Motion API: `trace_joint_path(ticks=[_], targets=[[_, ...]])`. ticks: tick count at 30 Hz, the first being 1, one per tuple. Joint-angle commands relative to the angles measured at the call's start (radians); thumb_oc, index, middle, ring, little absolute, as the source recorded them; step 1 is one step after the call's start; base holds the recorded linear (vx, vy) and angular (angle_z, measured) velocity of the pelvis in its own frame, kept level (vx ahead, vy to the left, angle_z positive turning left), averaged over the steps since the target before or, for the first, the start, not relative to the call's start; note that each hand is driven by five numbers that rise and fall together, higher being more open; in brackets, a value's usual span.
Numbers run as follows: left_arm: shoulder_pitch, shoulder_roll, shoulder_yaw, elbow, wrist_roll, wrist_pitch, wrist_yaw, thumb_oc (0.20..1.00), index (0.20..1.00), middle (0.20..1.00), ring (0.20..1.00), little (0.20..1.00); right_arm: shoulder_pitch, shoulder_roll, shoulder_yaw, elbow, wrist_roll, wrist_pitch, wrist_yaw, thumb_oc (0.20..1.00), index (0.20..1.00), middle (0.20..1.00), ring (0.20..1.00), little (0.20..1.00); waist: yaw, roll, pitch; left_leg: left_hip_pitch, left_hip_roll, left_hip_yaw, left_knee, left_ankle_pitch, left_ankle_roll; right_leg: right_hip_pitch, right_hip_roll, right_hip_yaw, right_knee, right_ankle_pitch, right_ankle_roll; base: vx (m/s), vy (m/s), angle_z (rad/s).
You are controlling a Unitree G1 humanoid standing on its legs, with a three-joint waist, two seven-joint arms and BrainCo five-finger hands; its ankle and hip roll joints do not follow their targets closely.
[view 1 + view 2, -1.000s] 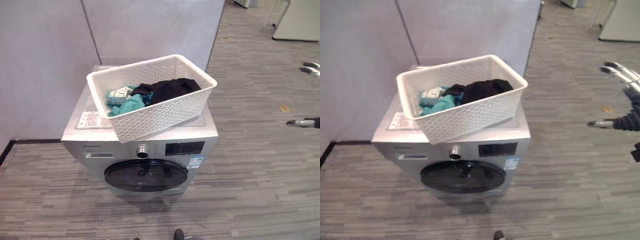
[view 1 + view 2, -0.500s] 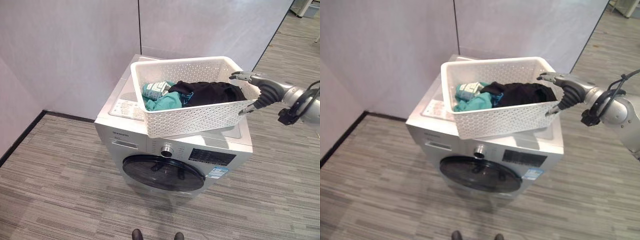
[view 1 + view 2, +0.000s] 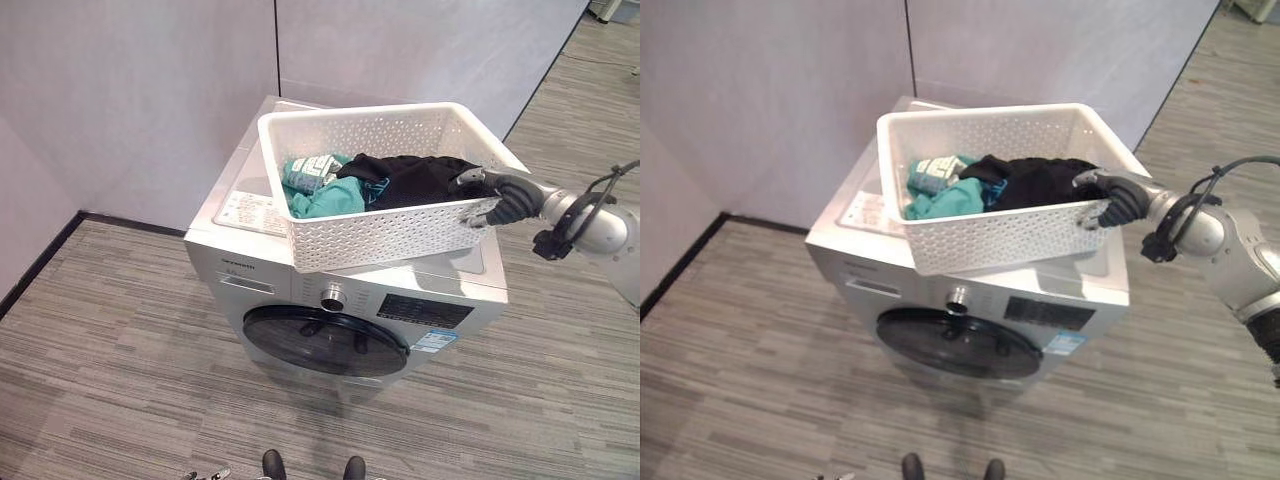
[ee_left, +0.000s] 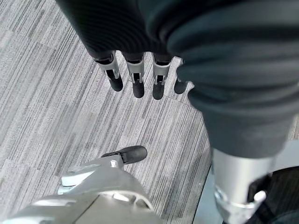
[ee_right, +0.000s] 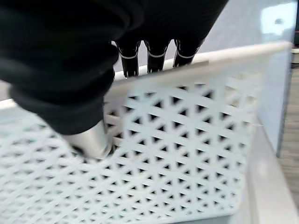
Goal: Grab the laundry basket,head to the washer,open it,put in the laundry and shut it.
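Basket [image 3: 385, 235]: white perforated plastic, rectangular, atop silver washer [image 3: 455, 283], holding black and teal laundry [image 3: 400, 178] | right hand [image 3: 497, 197]: closing over basket's front rim, near right corner | left hand [image 4: 135, 70]: fingers straight, above striped floor [image 4: 56, 107].

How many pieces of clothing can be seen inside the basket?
3 visible in the basket: black garment, teal cloth, patterned piece beside it. More may lie underneath.

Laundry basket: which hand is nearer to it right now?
Right. The right hand is at the laundry basket's front wall near the right corner, fingers over its rim. The left hand hangs over the floor, apart from it.
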Motion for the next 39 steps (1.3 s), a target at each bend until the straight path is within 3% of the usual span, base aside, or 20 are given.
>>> trace_joint_path(ticks=[1,11,20,31,39], targets=[[-0.01,0.002,-0.032,0.047,-0.023,0.014,0.012,1.0,1.0,1.0,1.0,1.0,-0.051,0.033,-0.01,0.057,-0.083,0.053,-0.054,0.2,0.2,0.2,0.2,0.2,0.014,-0.018,-0.047,0.011,0.077,0.001,0.006,0.009,-0.066,-0.027,-0.073,0.055,-0.002,0.056,0.113,0.0,0.0,0.0],[-0.039,-0.032,-0.04,0.036,-0.053,0.051,0.018,1.0,1.0,1.0,1.0,1.0,-0.034,0.202,-0.121,0.07,-0.307,0.17,-0.09,0.2,0.2,0.2,0.2,0.2,0.021,-0.038,-0.044,0.002,0.079,-0.012,0.006,0.003,-0.056,-0.033,-0.071,0.055,-0.002,0.061,0.11,0.0,0.0,0.0],[-0.048,-0.04,-0.049,0.029,-0.038,0.07,0.028,1.0,1.0,1.0,1.0,1.0,0.126,0.414,-0.261,-0.004,-0.33,0.201,-0.139,0.2,0.2,0.2,0.2,0.2,0.028,-0.048,-0.051,0.007,0.074,-0.022,0.006,-0.009,-0.046,-0.028,-0.07,0.058,-0.002,0.061,0.108,0.0,0.0,0.0],[-0.052,-0.038,-0.045,0.026,-0.025,0.08,0.028,1.0,1.0,1.0,1.0,1.0,0.185,0.464,-0.32,-0.117,-0.333,0.212,-0.128,0.2,0.2,0.2,0.2,0.2,0.024,-0.066,-0.059,0.017,0.073,-0.016,0.006,-0.017,-0.041,-0.025,-0.066,0.063,-0.002,0.065,0.11,0.0,0.0,0.0],[-0.066,-0.039,-0.043,0.017,-0.014,0.076,0.027,1.0,1.0,1.0,1.0,1.0,0.232,0.449,-0.36,-0.228,-0.325,0.19,-0.107,0.2,0.2,0.2,0.2,0.2,0.014,-0.081,-0.058,0.024,0.07,0.0,0.006,-0.024,-0.036,-0.035,-0.066,0.084,-0.002,0.077,0.114,-0.02,0.016,-0.1]])
